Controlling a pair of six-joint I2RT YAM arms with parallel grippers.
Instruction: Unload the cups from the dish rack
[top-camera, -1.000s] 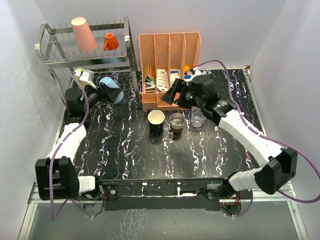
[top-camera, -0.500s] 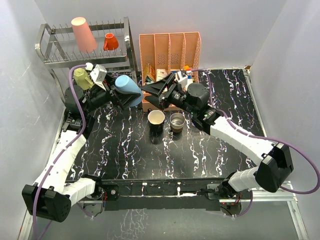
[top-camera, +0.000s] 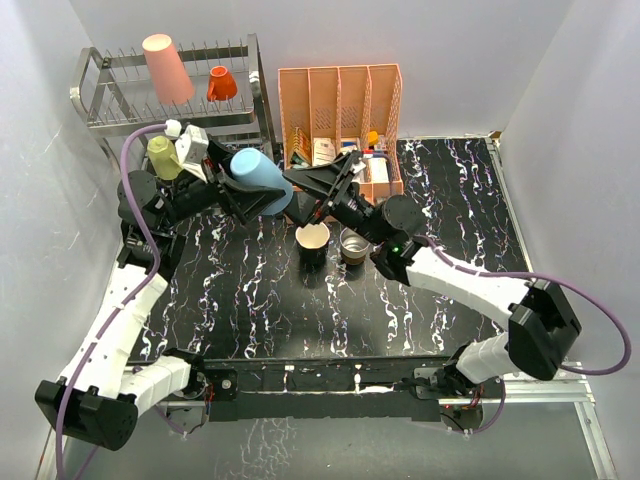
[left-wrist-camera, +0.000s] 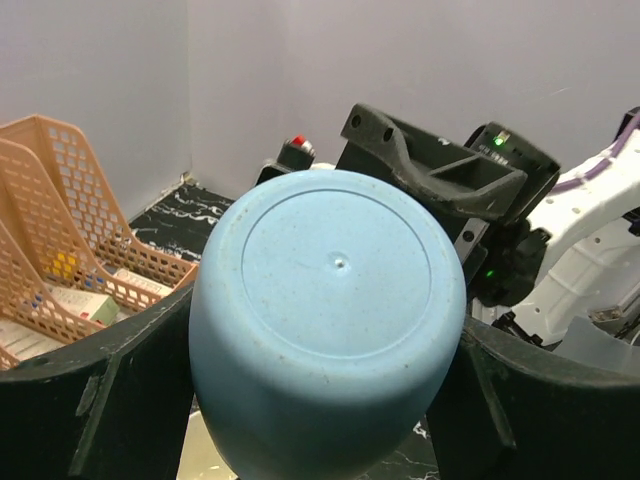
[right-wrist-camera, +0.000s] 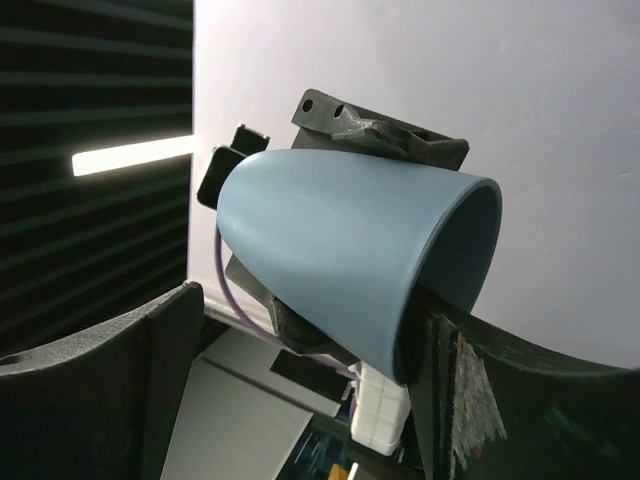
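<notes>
Now my left gripper (top-camera: 254, 187) pinches the matte blue cup (left-wrist-camera: 335, 300) lying sideways, mouth pointing right; my right gripper (top-camera: 305, 195) stands spread.

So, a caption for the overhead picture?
Left gripper holds a blue cup aloft, the open right gripper beside it; a pink tumbler and an orange cup sit on the dish rack.

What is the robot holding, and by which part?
The left claw holds the blue cup by its sides; the right claw is open around it.
</notes>
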